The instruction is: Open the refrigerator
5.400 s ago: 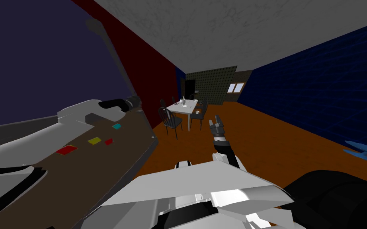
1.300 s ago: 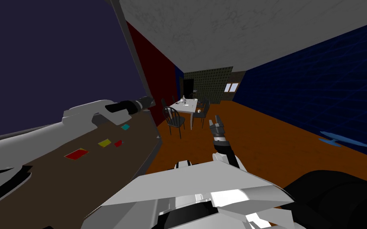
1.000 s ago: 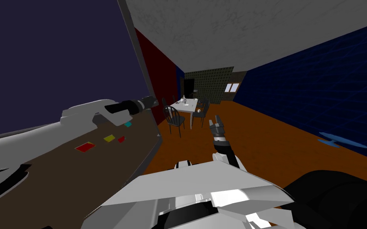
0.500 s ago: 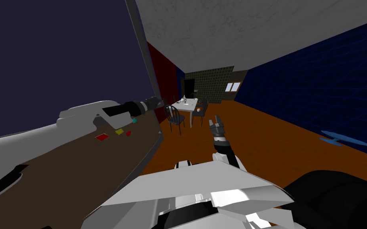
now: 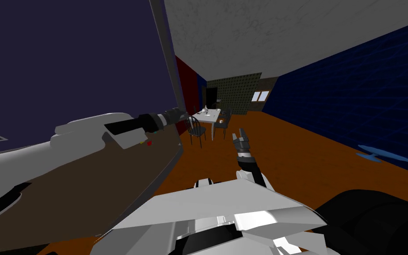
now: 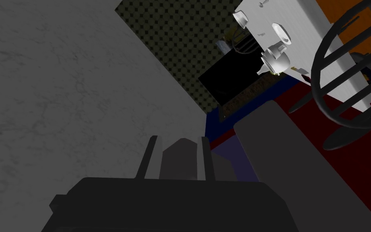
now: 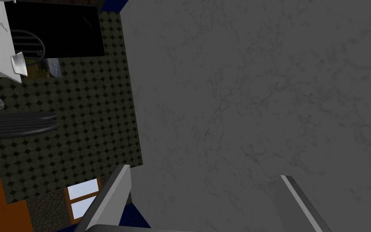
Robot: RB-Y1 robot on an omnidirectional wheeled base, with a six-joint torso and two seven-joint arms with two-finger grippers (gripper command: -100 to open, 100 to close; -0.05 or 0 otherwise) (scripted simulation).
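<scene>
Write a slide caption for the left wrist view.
Left gripper, jaws shut on the grey refrigerator handle, white dining table beyond.

Ahead of me a white table point(image 5: 208, 118) stands on the orange-brown floor point(image 5: 296, 150), with dark chairs point(image 5: 196, 129) drawn up around it. Small white dishes point(image 6: 282, 34) lie on the table.

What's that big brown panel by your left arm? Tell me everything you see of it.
It is the refrigerator door: a broad, flat, dark brown panel slanting along my left side. Small coloured tags sit on its face near the far edge. A long grey bar runs along that edge, and my left gripper is shut on the bar.
</scene>
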